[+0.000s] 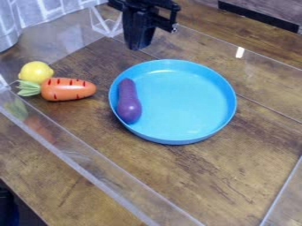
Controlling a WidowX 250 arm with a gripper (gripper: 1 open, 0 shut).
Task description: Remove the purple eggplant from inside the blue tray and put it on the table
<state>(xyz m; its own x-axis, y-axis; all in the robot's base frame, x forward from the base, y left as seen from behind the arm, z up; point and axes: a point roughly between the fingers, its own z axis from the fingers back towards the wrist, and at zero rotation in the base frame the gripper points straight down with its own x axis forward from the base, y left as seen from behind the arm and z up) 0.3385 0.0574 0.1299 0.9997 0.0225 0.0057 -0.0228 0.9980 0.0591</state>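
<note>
The dark brown wood-plank table, with its visible grain and glossy clear covering, spreads beneath everything here. On it sits the large round bright-blue shallow dish, and inside that, by the rim on the side toward the orange toy carrot with the green top, lies the glossy dark-purple toy eggplant. Beyond the dish hangs the black robot gripper, its fingers pressed together, well apart from the eggplant. I'd guess the toy is light and fairly stiff, plastic or dense foam, hardly fragile, though that shine could make it slide. The plump end looks likely to roll or squirt out of a pinch; I'd take it across the narrower middle, squarely from both sides, minding the raised rim close by.
</note>
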